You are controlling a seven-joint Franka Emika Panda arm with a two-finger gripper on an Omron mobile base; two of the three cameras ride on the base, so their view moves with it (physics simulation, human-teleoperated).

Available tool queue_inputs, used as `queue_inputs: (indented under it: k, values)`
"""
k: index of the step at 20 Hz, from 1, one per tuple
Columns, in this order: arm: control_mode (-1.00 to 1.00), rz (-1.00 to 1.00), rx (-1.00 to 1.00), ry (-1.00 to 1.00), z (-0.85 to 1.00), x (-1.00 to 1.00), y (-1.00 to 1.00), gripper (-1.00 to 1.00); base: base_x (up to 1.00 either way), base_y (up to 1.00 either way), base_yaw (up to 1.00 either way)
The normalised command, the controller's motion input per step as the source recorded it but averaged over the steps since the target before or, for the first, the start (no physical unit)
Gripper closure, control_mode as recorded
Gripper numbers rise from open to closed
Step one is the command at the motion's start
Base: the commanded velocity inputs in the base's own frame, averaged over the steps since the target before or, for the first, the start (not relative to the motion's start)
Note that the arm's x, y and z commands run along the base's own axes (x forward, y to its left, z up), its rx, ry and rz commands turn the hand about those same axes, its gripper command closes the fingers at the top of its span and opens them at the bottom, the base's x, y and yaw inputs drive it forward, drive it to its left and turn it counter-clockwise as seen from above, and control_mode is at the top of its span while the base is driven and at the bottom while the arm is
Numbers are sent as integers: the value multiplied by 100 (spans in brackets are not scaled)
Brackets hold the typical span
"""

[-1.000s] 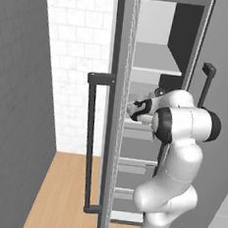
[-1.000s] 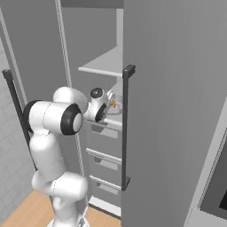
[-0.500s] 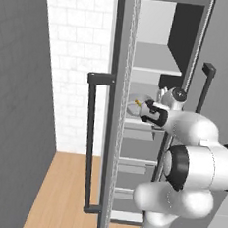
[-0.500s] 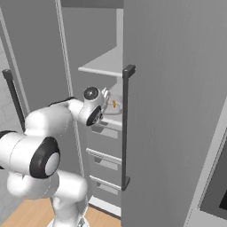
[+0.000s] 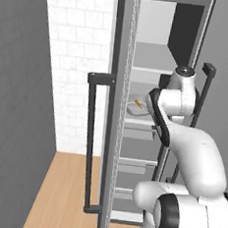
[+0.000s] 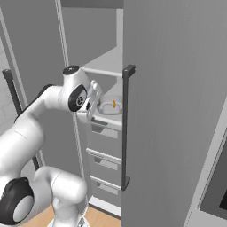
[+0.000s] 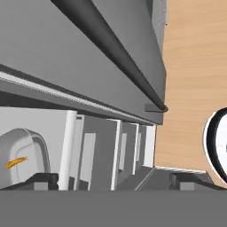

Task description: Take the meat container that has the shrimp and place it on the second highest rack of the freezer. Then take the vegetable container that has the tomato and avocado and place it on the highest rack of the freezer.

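Observation:
The meat container [image 6: 111,107], a shallow white tray with the small orange shrimp [image 6: 114,104] in it, rests on the second highest rack [image 6: 105,119] of the freezer [image 6: 177,111]. It also shows on that shelf in the left base view, as the container [image 5: 136,108]. The highest rack [image 6: 104,67] above it is bare. My gripper [image 6: 93,103] hangs just left of the tray, apart from it and open. In the hand view the gripper [image 7: 114,181] holds nothing, and the tray [image 7: 23,158] lies at the lower left. The vegetable container with the tomato and avocado is out of view.
The open freezer door [image 5: 115,136] with its long dark handle [image 5: 89,143] stands left of my arm. The other door's handle [image 6: 126,128] is close on the right. Grey drawers [image 6: 106,157] sit below the shelves. A brick wall [image 5: 77,58] and wooden floor [image 5: 63,200] lie to the left.
The arm has folded back, its elbow now low and away from the shelves. The hand has drawn back from the tray, which stays on the rack.

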Motion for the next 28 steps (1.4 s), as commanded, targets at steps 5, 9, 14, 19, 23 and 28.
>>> queue_inputs:
  k: [5, 9, 14, 19, 23, 28]
  values:
    - [-100, 4, -2, 39, 43, -100, 0, -100, 0, 0, 0]
    - [-100, 3, 0, 33, 0, -100, 9, -100, 0, 0, 0]
    - [-100, 0, 0, 20, -21, -100, 7, -100, 0, 0, 0]
    - [-100, -3, 13, 0, -76, -97, 0, -100, 0, 0, 0]
    - [-100, 0, 13, -1, -47, -24, 0, -100, 0, 0, 0]
    - [100, 0, 0, 0, 0, 0, 0, -100, -6, 0, 0]
